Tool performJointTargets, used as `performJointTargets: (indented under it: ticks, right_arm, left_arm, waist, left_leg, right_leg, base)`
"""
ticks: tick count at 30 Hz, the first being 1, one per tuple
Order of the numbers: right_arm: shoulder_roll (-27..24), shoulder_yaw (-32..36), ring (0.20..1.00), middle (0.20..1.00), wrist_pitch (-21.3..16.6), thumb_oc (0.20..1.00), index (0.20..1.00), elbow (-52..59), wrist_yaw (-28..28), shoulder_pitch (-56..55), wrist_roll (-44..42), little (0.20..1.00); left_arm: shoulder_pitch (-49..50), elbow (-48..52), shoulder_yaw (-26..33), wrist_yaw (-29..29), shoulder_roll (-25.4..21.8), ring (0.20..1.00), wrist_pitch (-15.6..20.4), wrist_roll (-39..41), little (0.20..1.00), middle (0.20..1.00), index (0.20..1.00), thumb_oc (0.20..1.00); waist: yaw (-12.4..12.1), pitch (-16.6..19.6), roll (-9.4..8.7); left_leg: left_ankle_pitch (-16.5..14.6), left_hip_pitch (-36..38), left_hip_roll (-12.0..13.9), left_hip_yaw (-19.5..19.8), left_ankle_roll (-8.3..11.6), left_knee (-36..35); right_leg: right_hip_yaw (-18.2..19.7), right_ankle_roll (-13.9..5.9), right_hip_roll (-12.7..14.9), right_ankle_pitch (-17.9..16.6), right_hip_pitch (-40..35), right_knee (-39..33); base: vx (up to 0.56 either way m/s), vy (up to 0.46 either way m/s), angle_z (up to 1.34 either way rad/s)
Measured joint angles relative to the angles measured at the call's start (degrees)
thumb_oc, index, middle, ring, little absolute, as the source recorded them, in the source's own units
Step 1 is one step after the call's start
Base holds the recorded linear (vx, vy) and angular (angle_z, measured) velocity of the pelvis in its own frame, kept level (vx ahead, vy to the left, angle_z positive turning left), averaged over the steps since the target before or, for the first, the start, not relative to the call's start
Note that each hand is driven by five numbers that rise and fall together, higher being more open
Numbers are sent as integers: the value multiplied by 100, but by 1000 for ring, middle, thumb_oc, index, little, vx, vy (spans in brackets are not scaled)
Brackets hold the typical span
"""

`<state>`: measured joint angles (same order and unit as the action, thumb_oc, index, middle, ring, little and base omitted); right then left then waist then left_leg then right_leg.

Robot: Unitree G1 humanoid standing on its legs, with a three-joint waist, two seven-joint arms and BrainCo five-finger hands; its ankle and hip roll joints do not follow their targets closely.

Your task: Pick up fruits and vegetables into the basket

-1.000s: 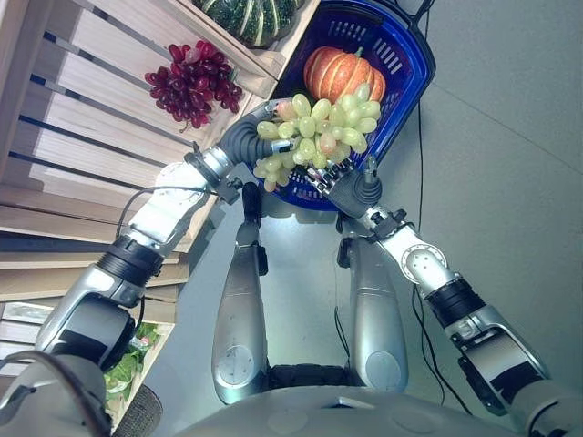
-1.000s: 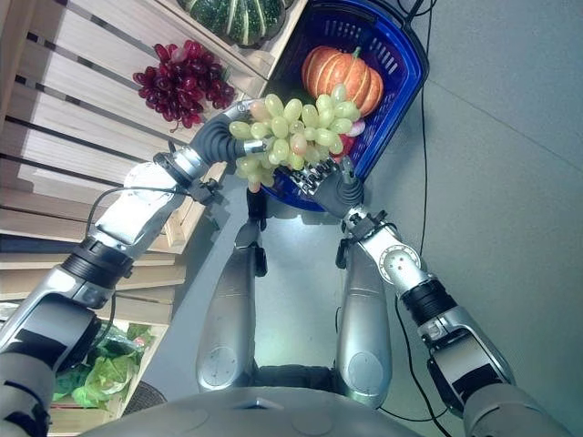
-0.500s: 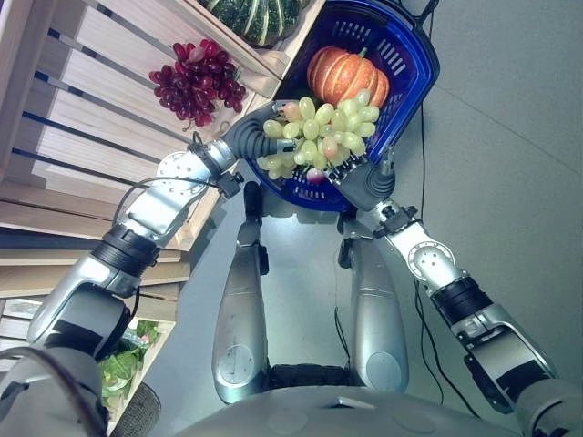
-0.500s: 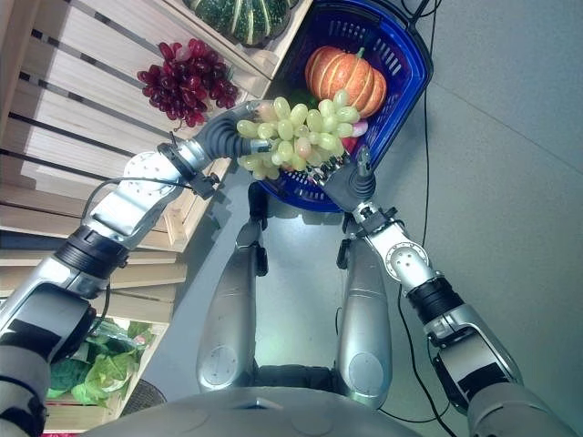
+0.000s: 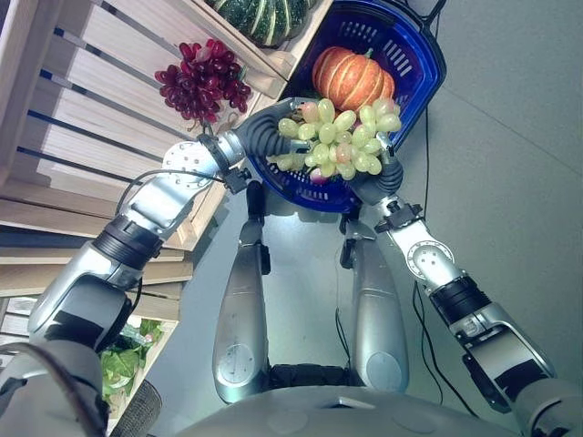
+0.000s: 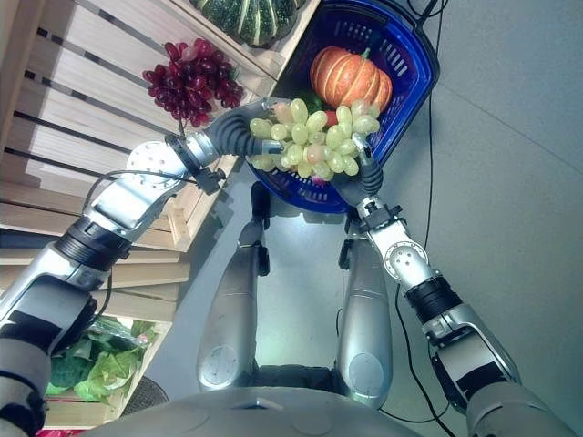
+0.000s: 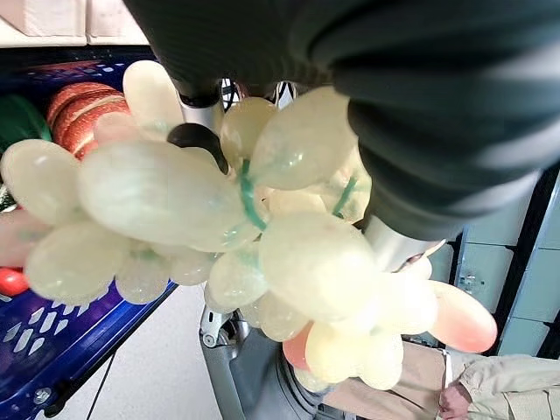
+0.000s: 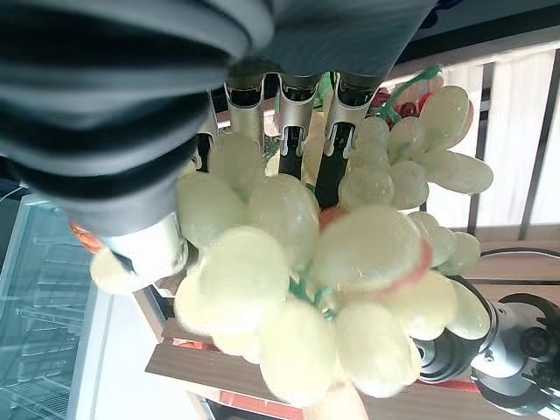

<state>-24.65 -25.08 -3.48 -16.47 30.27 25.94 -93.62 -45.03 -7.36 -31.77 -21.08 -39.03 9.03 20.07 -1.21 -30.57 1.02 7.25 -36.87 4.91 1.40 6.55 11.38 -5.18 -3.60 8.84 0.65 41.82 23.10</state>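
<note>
A bunch of green grapes [image 5: 342, 138] is held over the near rim of the blue basket [image 5: 421, 56], gripped from the left by the left hand [image 5: 273, 137], whose fingers are curled round it, while the right hand [image 5: 378, 178] is seen just under and behind the bunch, its fingers [image 8: 297, 131] reaching into the grapes; whether they grip cannot be told. Inside the basket an orange pumpkin [image 5: 349, 77] is lying, with something red [image 7: 10, 282] beside it. On the wooden shelf [image 5: 109, 109] to the left, red grapes [image 5: 202, 79] and a green squash [image 5: 264, 16] are kept
</note>
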Motion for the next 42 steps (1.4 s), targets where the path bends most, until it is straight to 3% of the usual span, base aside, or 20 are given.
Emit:
performJointTargets:
  ticks: [13,14,15,16,20,31,36,42]
  right_arm:
    - [77,-64,200,200,-82,200,200,-1,-25,-28,-91,200]
    - [81,-65,200,200,-91,200,200,-1,-25,-32,-92,200]
    - [82,-67,200,200,-98,200,200,-1,-26,-34,-93,200]
    - [83,-65,200,200,-106,200,200,0,-26,-34,-94,200]
    - [98,-82,200,200,-157,200,200,0,-25,-32,-186,200]
    - [421,-26,200,200,-261,200,200,158,-20,113,-193,200]
    - [656,87,200,200,-268,200,200,326,-18,206,-179,200]
    - [793,223,200,200,-298,200,200,354,-18,191,-68,200]
  left_arm:
    - [-12,12,-1,-119,9,200,-18,-109,200,200,200,200]
    - [-3,12,-1,-118,10,322,-17,-151,322,322,322,322]
    - [-5,14,-2,-110,10,696,-18,-181,696,696,696,696]
    - [-6,14,-4,-94,10,1000,-19,-206,1000,1000,1000,1000]
    - [54,50,-72,345,37,1000,-43,-315,1000,1000,1000,1000]
    - [1051,-53,284,2601,488,1000,30,-803,1000,1000,1000,1000]
    - [1336,-59,586,3563,767,1000,304,-1262,1000,1000,1000,1000]
    - [1553,-56,950,4110,1174,1000,658,-1399,1000,1000,1000,1000]
  waist:
    - [-5,0,0]
    - [-9,0,0]
    - [-12,0,0]
    - [-14,0,0]
    - [-20,0,0]
    - [-35,0,1]
    - [-101,0,1]
    - [-103,0,1]
  left_leg:
    - [2,0,-5,0,-3,2]
    - [2,0,-5,0,-3,2]
    - [2,0,-5,0,-3,3]
    - [2,0,-6,0,-3,3]
    - [2,0,-7,0,-4,2]
    - [2,0,-8,6,-3,3]
    - [-11,0,-8,15,-24,3]
    - [-11,0,-10,20,-26,1]
  right_leg:
    - [-1,1,3,-1,0,3]
    - [-1,1,4,-1,-1,3]
    - [-1,1,4,-1,-1,4]
    - [-1,1,4,-1,-1,4]
    - [-2,-3,5,1,-1,3]
    - [-5,-23,5,16,-1,13]
    - [-13,-22,9,18,0,31]
    - [-29,-12,21,63,13,83]
  base:
    - [0,0,0]
    - [0,0,0]
    - [0,0,0]
    - [0,0,0]
    - [0,0,0]
    - [0,0,0]
    - [0,0,0]
    - [4,-1,2]
